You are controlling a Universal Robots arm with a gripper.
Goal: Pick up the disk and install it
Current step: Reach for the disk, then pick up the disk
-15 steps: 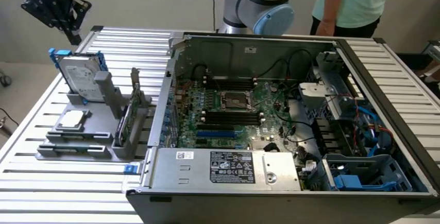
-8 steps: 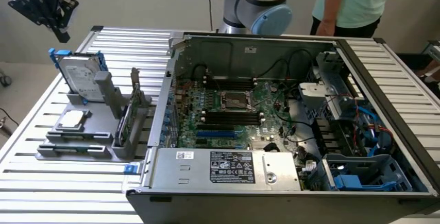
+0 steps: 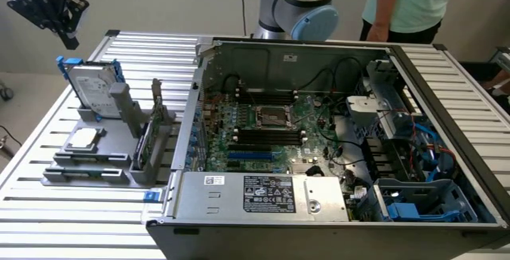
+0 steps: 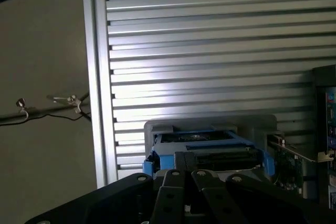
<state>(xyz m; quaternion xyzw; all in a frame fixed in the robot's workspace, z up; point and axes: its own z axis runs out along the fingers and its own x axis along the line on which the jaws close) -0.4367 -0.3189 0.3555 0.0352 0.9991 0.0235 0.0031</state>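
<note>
Pincer (image 3: 68,37), closed on nothing, hangs above the disk (image 3: 94,89). It stands on end on the bench (image 3: 48,212), probably slightly toward the exterior view's right.

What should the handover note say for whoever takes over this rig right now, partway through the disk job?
Gripper: shut, holding nothing, in the air near the disk and apart from it.
Disk: standing upright in the grey holder on the slatted table, to the exterior view's left of the open computer case.
Done: nothing that shows; the disk is not yet gripped.
Left: the pick-up, and the install into the case.
Note: a person stands behind the table.
</note>
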